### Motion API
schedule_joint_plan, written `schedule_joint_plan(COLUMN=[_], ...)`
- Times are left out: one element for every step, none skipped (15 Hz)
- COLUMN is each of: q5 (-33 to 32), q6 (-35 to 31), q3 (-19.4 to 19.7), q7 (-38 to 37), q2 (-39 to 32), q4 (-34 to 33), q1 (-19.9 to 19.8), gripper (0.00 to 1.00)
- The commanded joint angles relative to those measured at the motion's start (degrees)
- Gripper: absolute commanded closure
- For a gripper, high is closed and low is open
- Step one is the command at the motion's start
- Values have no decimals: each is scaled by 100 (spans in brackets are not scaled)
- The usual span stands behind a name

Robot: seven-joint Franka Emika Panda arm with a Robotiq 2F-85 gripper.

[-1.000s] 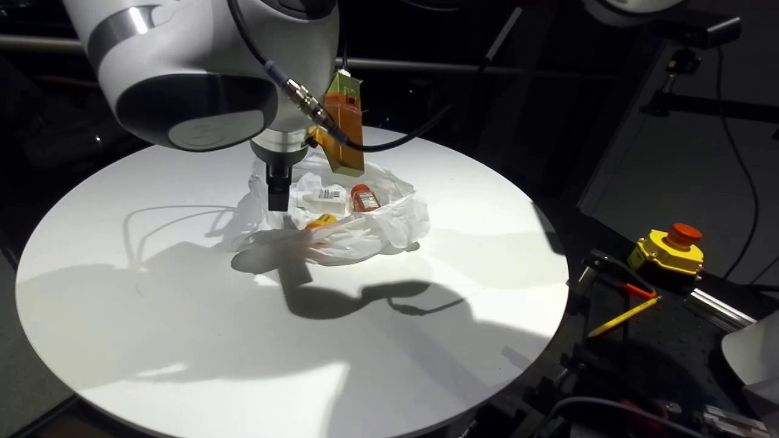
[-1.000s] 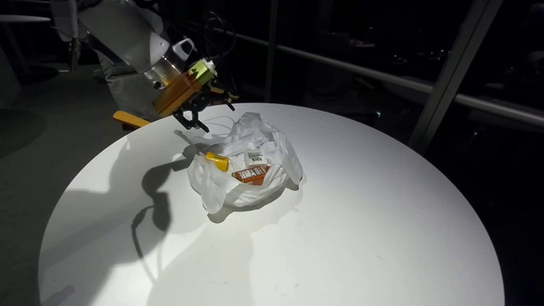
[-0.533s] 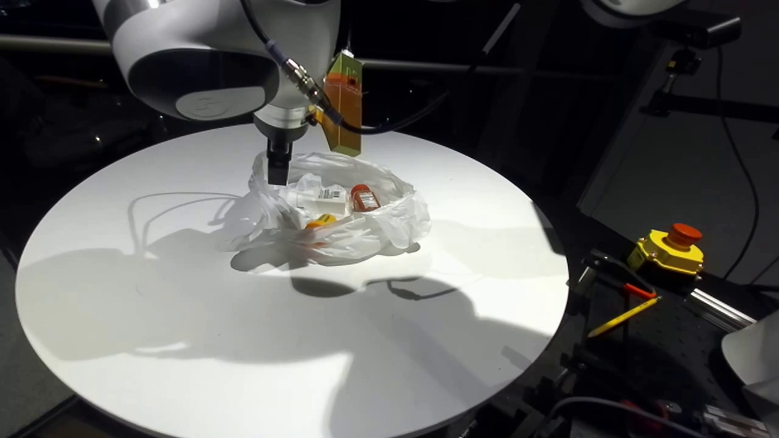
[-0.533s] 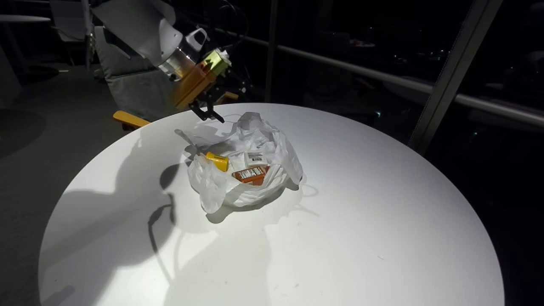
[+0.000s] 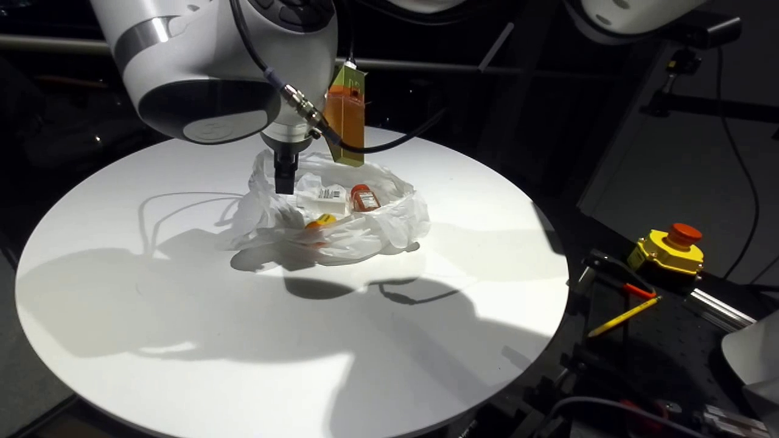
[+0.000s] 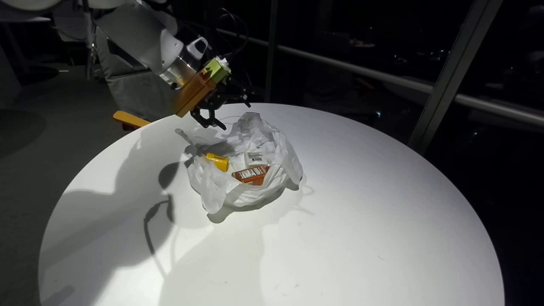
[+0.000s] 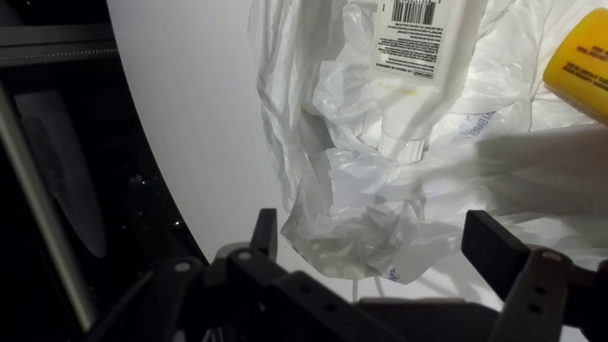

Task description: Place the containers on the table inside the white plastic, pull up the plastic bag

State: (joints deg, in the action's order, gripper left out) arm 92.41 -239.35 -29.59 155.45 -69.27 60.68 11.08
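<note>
The round white table (image 6: pixel 361 221) stands in both exterior views. The robot arm (image 5: pixel 201 61) reaches over it from the left. At far left, a grey chair (image 6: pixel 127 93) is seen clearly only in an exterior view. The white plastic bag (image 6: pixel 242 193) lies on the table w/ its mouth spread wide. The gripper (image 7: pixel 373 230) hangs higher than the bag, at its left side; directly above or just beside, I cannot tell. Its fingers (image 7: pixel 494 251) are released and well apart; in the wrist view a crumpled bag edge shows btwn them. Off the table, at right, a yellow box (image 5: pixel 667 254) w/ red button (image 5: pixel 683 235) is seen only in an exterior view. Inside the bag, the white bottle (image 7: pixel 413 71) lies on its side; its cap (image 7: pixel 401 147) shows well only in the wrist view. The red container (image 6: pixel 253 175), also inside, is just beside it, seen only in both exterior views. The yellow container (image 6: pixel 218 162), inside too, appears in all 3 views.
</note>
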Motion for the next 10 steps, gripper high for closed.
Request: schedule_joint_plan(q5=[-84,-89,-93,-98,-105,-111,-115,-114,-112,-100], q6=[-296,-317,-333,-340,-356,-380,-402,-411,-415,-411], q3=[57,68,87,97,116,137,160,184,211,222], q7=[234,233,233,234,233,233,233,233,233,233], q2=[-246,-256,-277,-272,-279,-289,-292,-294,-306,-301], q4=[-588,-620,-667,-649,-672,-695,-712,-734,-773,-782], q1=[176,190,207,208,220,231,241,257,278,280], gripper=[0,0,25,26,32,42,49,57,65,72])
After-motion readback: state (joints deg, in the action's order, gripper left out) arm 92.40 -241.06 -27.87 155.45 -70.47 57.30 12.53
